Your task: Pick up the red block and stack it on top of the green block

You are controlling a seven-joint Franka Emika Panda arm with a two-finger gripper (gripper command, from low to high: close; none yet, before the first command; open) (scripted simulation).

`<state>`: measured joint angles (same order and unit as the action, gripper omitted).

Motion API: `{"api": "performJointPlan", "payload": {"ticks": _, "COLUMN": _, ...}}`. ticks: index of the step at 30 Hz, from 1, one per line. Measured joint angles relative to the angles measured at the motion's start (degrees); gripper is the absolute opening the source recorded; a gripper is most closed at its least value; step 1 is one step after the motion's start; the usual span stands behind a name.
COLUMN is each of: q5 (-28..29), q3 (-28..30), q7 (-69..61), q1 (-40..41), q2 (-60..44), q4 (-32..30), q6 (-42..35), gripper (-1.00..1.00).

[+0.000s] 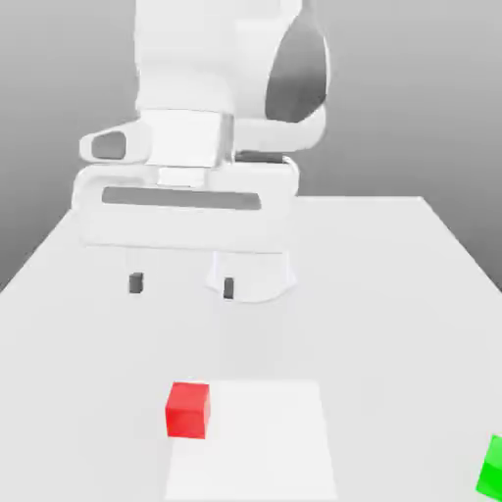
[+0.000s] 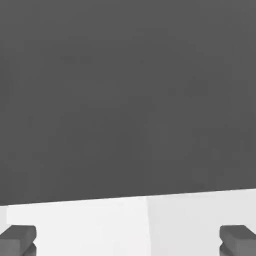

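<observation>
The gripper [image 1: 182,285] hangs above the white table [image 1: 392,294] with its two dark fingertips [image 1: 136,283] pointing down and standing wide apart, nothing between them. In the hand view the same two dark pads [image 2: 18,238] show at the far edges of the picture with bare table surface between them, so the jaws are fully spread and hold nothing.

The red block [image 1: 187,410] lies on the table nearer the camera than the gripper in the exterior view, well apart from the fingertips and roughly in line with the gap between them. It sits at the edge of a slightly brighter square patch [image 1: 265,441] of the tabletop, on that patch's side toward the exterior view's left.

The green block [image 1: 492,468] rests on the table far toward the exterior view's right, cut off by the picture's edge, well apart from both the red block and the gripper.
</observation>
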<state>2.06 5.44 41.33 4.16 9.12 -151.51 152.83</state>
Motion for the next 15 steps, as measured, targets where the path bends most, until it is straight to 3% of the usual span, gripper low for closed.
{"api": "performJointPlan", "payload": {"ticks": 5, "q5": -2.4, "q3": 0.9, "q7": -3.3, "q1": 1.6, "q2": -10.4, "q4": -5.0, "q6": 6.2, "gripper": 0.0}}
{"api": "performJointPlan", "payload": {"ticks": 11, "q5": -6.1, "q3": -2.2, "q7": -6.2, "q1": 3.8, "q2": -22.9, "q4": -4.1, "q6": 16.5, "gripper": 0.0}}
{"api": "performJointPlan", "payload": {"ticks": 12, "q5": -6.3, "q3": -2.6, "q7": -6.4, "q1": 4.1, "q2": -24.0, "q4": -3.9, "q6": 17.4, "gripper": -1.0}}
{"api": "performJointPlan", "payload": {"ticks": 15, "q5": -6.3, "q3": -2.6, "q7": -6.3, "q1": 4.1, "q2": -24.0, "q4": -3.9, "q6": 17.4, "gripper": -1.0}}
